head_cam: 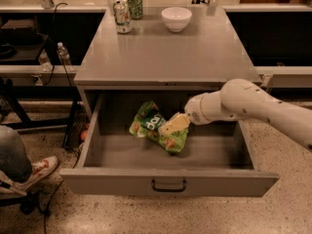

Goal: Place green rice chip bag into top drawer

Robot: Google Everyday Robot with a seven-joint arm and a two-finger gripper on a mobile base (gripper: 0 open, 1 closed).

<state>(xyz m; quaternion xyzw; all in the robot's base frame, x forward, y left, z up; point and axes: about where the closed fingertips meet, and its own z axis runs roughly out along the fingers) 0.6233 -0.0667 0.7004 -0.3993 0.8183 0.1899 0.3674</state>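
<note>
One crinkly green rice chip bag (150,122), beside pincer (165,128), inside top drawer (168,182).

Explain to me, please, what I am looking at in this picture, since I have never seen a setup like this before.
The white tube reaching in from the right is the robot arm of a mobile robot. There is only one camera, looking down at the grey table from its front; where it is mounted is not known. At the table's far edge stand a green can, a second can and a white bowl. Below, the top drawer is pulled open. The arm's tip, the gripper, is inside the drawer, against the green rice chip bag. Whether it is gripping the bag cannot be told. At the left edge is a person's shoe.
</note>
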